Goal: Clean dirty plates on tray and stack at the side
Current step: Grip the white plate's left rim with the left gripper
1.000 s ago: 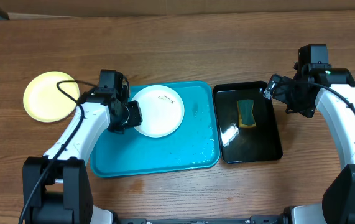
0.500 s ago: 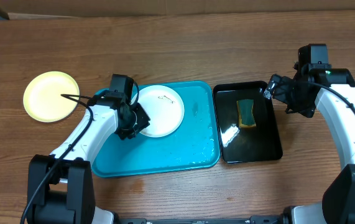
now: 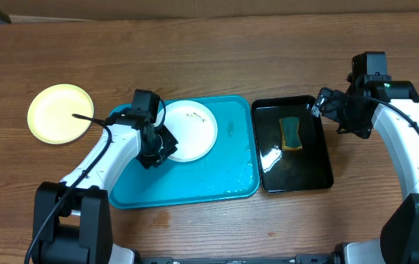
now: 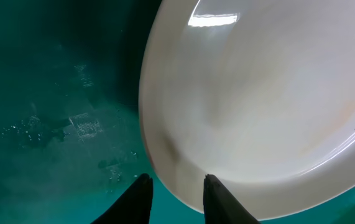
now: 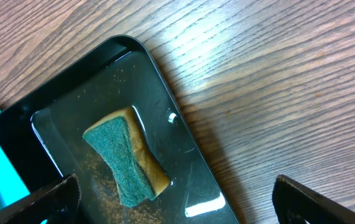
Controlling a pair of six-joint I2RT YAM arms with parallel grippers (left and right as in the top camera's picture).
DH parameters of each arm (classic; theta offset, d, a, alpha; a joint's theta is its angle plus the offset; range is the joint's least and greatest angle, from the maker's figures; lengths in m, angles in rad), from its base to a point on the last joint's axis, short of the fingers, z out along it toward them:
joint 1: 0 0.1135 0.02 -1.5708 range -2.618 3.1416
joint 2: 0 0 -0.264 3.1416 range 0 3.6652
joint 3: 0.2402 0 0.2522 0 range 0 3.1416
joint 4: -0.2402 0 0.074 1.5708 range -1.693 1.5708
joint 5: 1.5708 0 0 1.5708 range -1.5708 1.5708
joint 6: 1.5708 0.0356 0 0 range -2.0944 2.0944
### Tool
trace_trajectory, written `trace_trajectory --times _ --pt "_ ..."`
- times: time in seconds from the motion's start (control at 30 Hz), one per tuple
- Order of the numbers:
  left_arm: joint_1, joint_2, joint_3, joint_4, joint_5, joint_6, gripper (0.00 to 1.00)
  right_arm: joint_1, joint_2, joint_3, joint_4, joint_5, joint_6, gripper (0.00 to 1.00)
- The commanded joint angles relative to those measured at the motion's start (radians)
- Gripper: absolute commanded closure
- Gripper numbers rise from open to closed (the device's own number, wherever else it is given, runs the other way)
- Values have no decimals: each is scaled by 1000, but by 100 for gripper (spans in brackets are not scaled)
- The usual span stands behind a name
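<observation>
Room first: the wood table [image 3: 268,51] is bare along the far side and in the gap btw the two trays and the right arm. The blue tray [image 3: 216,172] sits center-left w/ its raised rim. The black tray [image 3: 304,172] is right beside it on the right, edges nearly touching. The near half of the blue tray is bare plastic, wet, w/ water drops [image 4: 34,124] showing in the left wrist view.

Contents: the blue tray holds one white plate [image 3: 191,128] in its far half, w/ a small dark smudge near the top of the plate. The black tray holds a sponge [image 3: 291,133], green scrub side up, lying in a shallow film of water w/ some specks around it. The yellow plate [image 3: 59,114] is off on its own on the table, well left of the blue tray, not touching anything.

Left gripper [image 3: 161,145] is down at the white plate's near-left edge. In the wrist view its fingers [image 4: 217,196] are drawn close together w/ the plate rim btw them, but not yet pinched on the rim. Right gripper [image 5: 174,186] is spread wide and holds nothing. It hangs just off the black tray's far-right corner, apart from the sponge.
</observation>
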Motion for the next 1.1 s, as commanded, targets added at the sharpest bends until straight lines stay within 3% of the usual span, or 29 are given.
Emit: trace_trajectory --times 0.0,0.43,0.63,0.8,1.07 --pt "-18 16 -31 4 -28 -34 72 -3 -19 21 6 -2 1 0" --pt "-23 16 -87 95 -87 -47 86 -3 -19 21 6 -2 1 0" --pt "-23 16 -87 114 -82 30 93 -3 -19 21 6 -2 1 0" --pt "-23 16 -87 132 -81 69 93 -3 -19 21 6 -2 1 0" --pt "-23 16 -74 228 -23 278 96 -3 -19 21 6 -2 1 0"
